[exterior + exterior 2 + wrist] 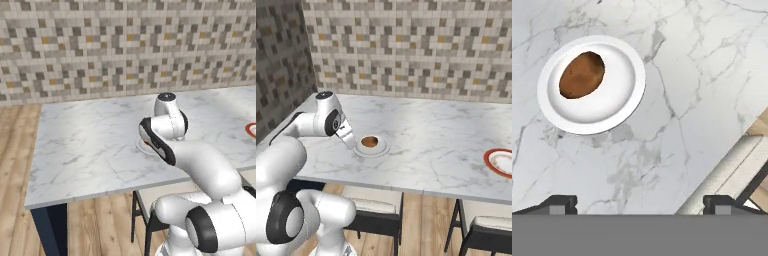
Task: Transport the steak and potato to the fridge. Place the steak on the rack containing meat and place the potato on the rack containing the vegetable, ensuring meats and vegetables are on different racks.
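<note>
One potato (pixel 582 75) lies on a white plate (pixel 619 97) on the marble counter (pixel 702 75), its long axis running from 2 to 8 o'clock in the hand view. Gripper (pixel 640 202) spread wide, empty, above. A red-rimmed plate (pixel 499 162) sits well apart at 3 o'clock.

Brown potato (pixel 582 74) on a plain white plate (pixel 619 107); grey-veined white marble counter (pixel 431 145); a red-rimmed plate (pixel 499 162); mottled beige-grey mosaic wall (pixel 125 45).

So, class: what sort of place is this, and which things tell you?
Probably a kitchen or dining corner: a marble counter against a mosaic-tiled wall, a potato on a white plate, stools tucked underneath.
</note>
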